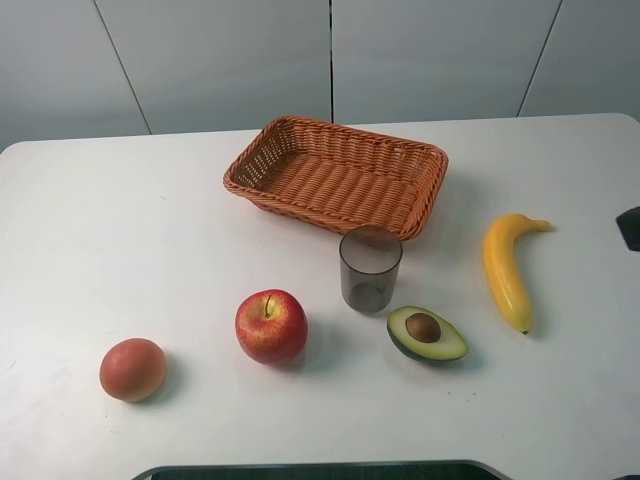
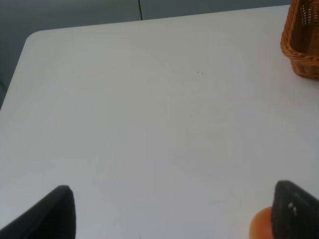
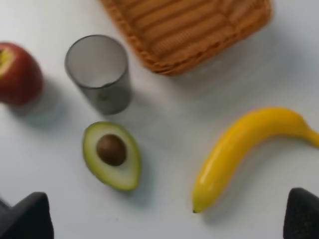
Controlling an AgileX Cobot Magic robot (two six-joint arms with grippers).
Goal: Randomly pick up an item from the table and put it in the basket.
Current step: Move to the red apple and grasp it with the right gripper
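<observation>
The red apple (image 1: 270,326) stands upright on the white table (image 1: 120,230), front of centre, and shows at the edge of the right wrist view (image 3: 17,74). The wicker basket (image 1: 338,175) sits empty at the back centre; it also shows in the right wrist view (image 3: 189,27), and a corner of it in the left wrist view (image 2: 301,45). My left gripper (image 2: 174,214) is open and empty above bare table. My right gripper (image 3: 164,219) is open and empty, above the avocado and banana. Neither touches the apple.
A grey translucent cup (image 1: 370,268) stands between the basket and a halved avocado (image 1: 426,333). A banana (image 1: 506,268) lies at the right. An orange-pink fruit (image 1: 132,369) sits front left, beside my left fingertip (image 2: 294,211). A dark part of the right arm (image 1: 630,228) shows at the right edge.
</observation>
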